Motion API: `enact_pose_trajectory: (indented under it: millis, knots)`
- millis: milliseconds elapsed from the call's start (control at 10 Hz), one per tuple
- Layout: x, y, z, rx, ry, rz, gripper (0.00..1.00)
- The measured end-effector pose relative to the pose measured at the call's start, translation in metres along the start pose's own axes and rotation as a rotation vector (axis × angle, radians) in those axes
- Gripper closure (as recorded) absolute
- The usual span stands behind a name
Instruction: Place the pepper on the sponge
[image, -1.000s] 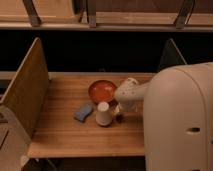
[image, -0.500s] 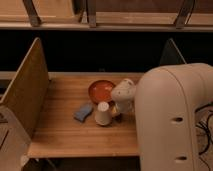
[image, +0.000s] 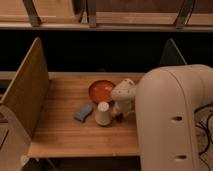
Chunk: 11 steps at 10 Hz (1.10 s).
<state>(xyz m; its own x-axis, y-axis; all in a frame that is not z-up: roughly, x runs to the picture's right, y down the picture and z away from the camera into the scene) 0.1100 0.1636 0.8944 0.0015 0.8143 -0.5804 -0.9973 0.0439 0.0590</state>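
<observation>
Pale wooden plank counter (image: 65, 135), boxed in by an upright wooden panel (image: 27, 90) at the left and a darker slanted panel (image: 172, 52) at the far right. Beyond the far edge, a deep black gap, then a band of light wood crossed by slanted metal struts (image: 31, 12). Dim, warm light throughout.

Near the middle of the counter, an orange-red bowl (image: 101, 91). Nearer than the bowl, a white cup (image: 103, 113), upside down. Just left of the cup, close beside it, the blue sponge (image: 84, 112), flat on the wood with its top bare.

Filling the right side, the bulky white arm (image: 170, 120), bent toward the cup. At its end, the gripper (image: 120, 111), down low on the counter just right of the cup. Cannot tell whether released or clenched.

Between cup and gripper, a small dark reddish bit, apparently the pepper (image: 115, 114), low on the counter, across the cup from the sponge. Cannot tell whether grasped or merely beside the gripper.

At the far right edge, dark cables (image: 205, 125) off the counter.
</observation>
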Motion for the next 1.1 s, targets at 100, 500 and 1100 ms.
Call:
enact_pose_trajectory:
  millis: [100, 500, 1100]
  knots:
    - [0.0, 0.002, -0.002, -0.007, -0.003, -0.007, 0.99]
    - [-0.002, 0.024, -0.031, -0.047, -0.053, -0.07, 1.0]
    - [-0.043, 0.025, -0.166, 0.055, -0.357, -0.185, 1.0]
